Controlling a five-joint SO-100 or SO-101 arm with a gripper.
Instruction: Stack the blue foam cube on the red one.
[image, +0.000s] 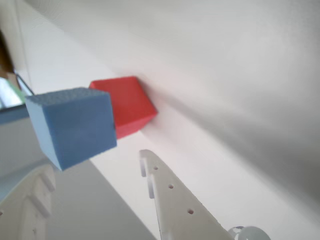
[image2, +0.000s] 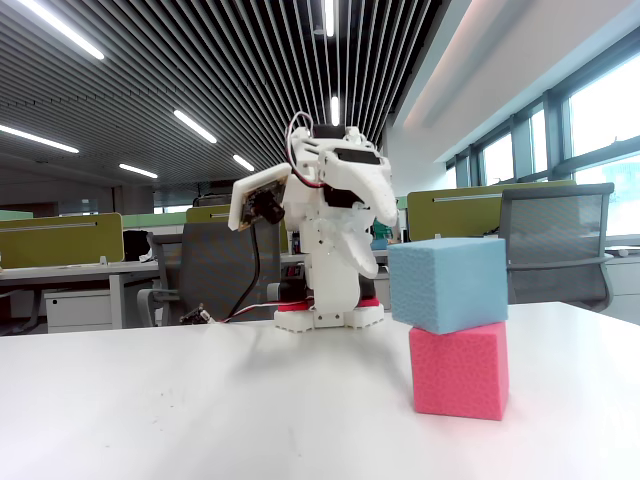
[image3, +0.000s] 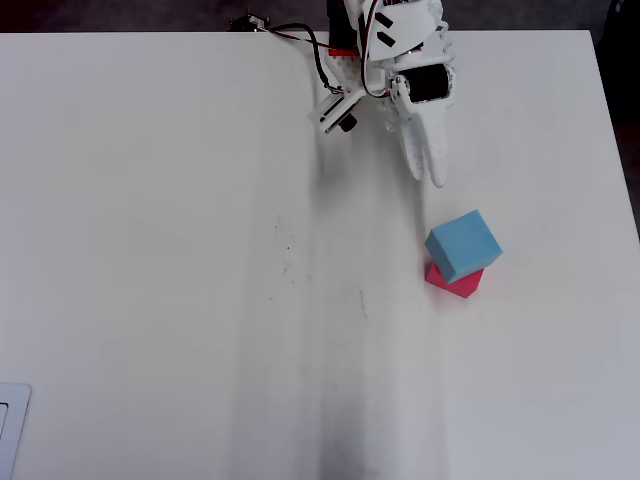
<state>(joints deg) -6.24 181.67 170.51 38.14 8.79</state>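
Gripper (image3: 432, 178) fingers were seen parted and empty, pulled back near the arm's base, well apart from both cubes. On the white table (image3: 150, 250), the blue cube (image2: 447, 282) was found resting on the red cube (image2: 459, 371), slightly offset and twisted. Retreat was judged best made clear of the stack, so nothing was nudged.

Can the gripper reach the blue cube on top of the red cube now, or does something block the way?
Probably yes. In the overhead view the gripper sits apart from the blue foam cube, which rests on the red one, with only bare table between. Nothing blocks its top or sides.
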